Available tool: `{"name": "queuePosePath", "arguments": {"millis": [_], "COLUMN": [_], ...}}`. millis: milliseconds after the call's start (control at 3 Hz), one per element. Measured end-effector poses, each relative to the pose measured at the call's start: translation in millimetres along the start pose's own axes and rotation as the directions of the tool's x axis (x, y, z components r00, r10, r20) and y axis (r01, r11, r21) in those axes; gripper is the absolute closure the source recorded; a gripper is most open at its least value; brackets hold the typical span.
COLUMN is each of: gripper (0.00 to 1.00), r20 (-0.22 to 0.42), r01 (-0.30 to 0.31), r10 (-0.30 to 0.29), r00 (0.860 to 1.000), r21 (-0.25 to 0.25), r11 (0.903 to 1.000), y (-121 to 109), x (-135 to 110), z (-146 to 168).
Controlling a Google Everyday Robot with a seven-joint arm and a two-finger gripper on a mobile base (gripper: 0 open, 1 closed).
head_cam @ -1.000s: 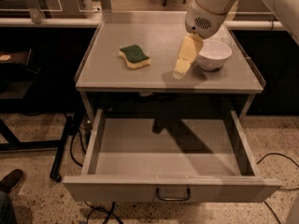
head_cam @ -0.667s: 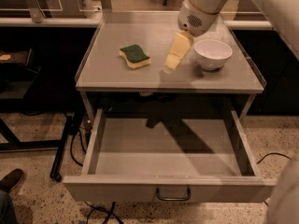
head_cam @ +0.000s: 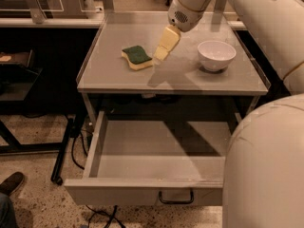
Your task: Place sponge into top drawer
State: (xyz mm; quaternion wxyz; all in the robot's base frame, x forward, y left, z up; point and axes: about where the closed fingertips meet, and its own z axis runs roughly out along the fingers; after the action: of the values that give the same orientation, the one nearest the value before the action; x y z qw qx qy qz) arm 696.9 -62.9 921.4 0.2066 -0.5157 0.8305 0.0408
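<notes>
Fingers (head_cam: pixel 167 39) holding nothing, open or closed cannot be told | gripper (head_cam: pixel 160 55) tilted low just beside sponge (head_cam: pixel 137 57) on table (head_cam: pixel 142 80), likely lining up a grasp | drawer (head_cam: pixel 142 190) open below, ready to receive.

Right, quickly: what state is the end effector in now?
End effector: beside the green-topped pale yellow sponge on the grey tabletop; open or closed cannot be told.

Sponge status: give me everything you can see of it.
The sponge is a small rectangle with wavy sides, a pale yellow foam-like body under a dark green scrub top. It lies flat, green side up, on the grey tabletop, left of centre. The gripper hangs close by its right end; contact cannot be told. The top drawer below is open, and the sponge is not in it.
</notes>
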Motion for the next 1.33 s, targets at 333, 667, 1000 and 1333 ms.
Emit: {"name": "queuePosePath", "arguments": {"millis": [333,667,1000,1333], "gripper": [0.00,0.00,0.00,0.00], "r20": [0.008,-0.014,-0.018,0.015], "r01": [-0.050,-0.091,-0.101,-0.102], "r10": [0.050,0.091,0.101,0.103], "r00": [0.999,0.996,0.995,0.995], "r21": [0.021,0.041,0.046,-0.025], "r11": [0.9985,0.9951,0.9939,0.9944], "y": [-6,-14,-16,-5], "x": [-19,-37,-43,-47], "z": [15,33,38,50]}}
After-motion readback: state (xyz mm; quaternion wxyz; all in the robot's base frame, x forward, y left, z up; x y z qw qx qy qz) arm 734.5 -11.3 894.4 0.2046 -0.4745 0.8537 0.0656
